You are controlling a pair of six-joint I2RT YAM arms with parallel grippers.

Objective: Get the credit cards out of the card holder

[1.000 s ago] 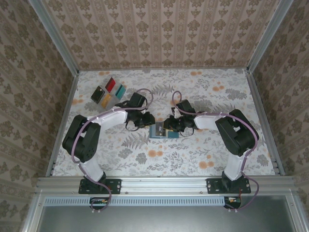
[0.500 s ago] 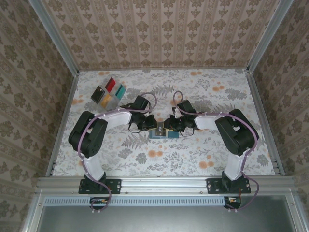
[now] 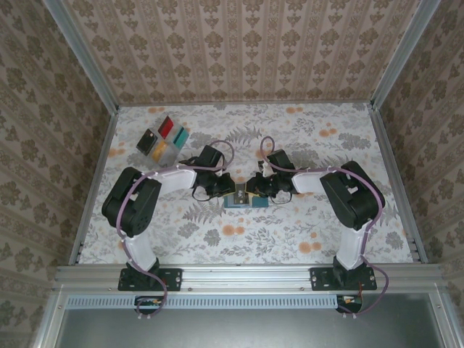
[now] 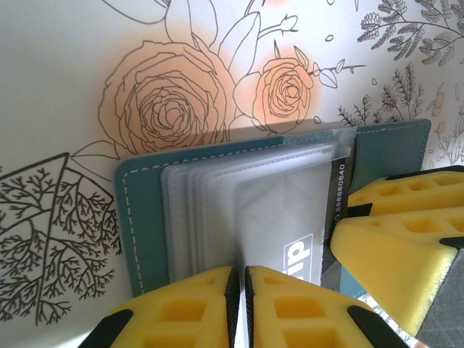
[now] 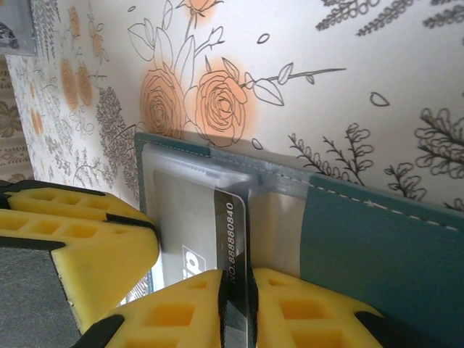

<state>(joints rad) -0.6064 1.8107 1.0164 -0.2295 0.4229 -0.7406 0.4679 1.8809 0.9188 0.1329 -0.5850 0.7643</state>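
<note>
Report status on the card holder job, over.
Left pincer shut on card holder sleeve. Right pincer shut on grey card, partly out. Loose cards far left, not in the way.

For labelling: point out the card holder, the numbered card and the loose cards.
card holder (image 4: pixel 141 217), left wrist view, teal cover.
numbered card (image 5: pixel 232 232), right wrist view, black stripe.
loose cards (image 3: pixel 166 127), top view, the red one.
</note>
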